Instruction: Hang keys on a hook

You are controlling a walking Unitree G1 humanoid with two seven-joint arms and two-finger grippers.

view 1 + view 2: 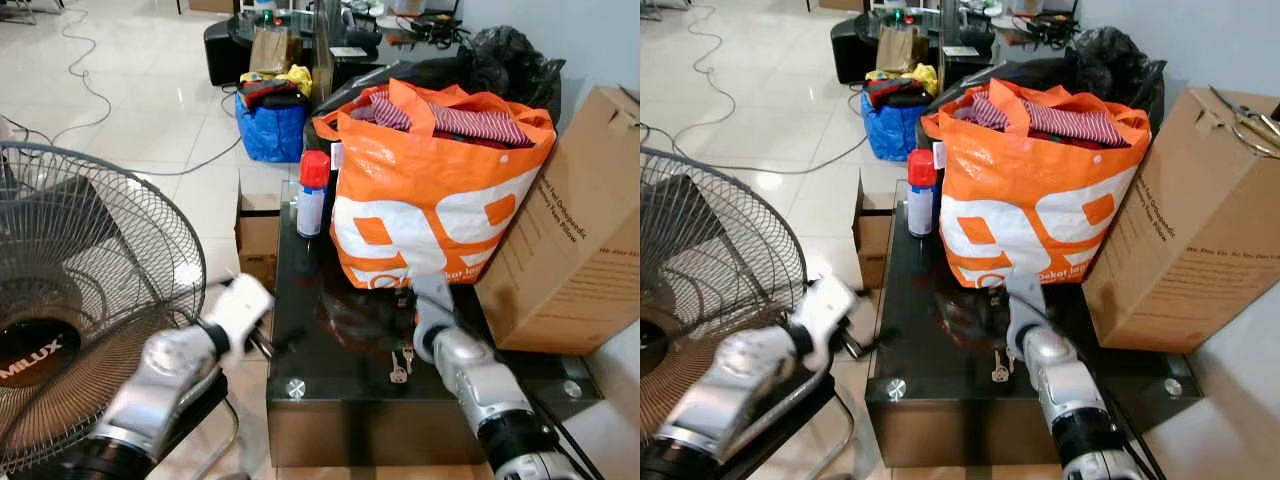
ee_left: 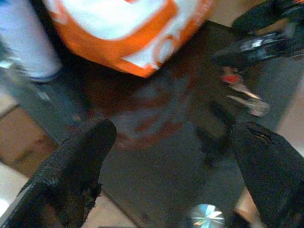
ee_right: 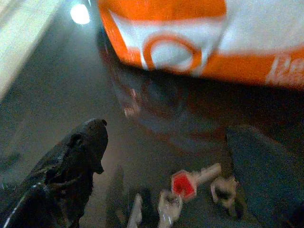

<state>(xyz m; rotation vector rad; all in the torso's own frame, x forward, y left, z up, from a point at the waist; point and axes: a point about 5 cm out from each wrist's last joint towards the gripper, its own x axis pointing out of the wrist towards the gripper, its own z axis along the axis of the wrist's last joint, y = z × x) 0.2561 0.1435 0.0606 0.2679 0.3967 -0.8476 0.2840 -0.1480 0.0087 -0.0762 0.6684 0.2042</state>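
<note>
A small bunch of keys [image 1: 400, 365] with a red tag [image 3: 183, 184] lies near the front edge of a dark glass table [image 1: 310, 350]. My right gripper [image 3: 166, 130] hovers just above the keys, open, its black fingers [image 3: 78, 161] standing to either side of them and not touching. Off the table's front left corner my left gripper [image 2: 175, 127] is open and empty, and its wrist view looks across the glass at the keys [image 2: 243, 92].
An orange shopping bag [image 1: 430, 190] full of clothes stands on the table behind the keys, beside a red-capped spray can [image 1: 312, 195]. A big cardboard box [image 1: 570, 240] flanks the right side. A standing fan [image 1: 80, 300] is at my left. A blue bag [image 1: 270, 125] sits beyond.
</note>
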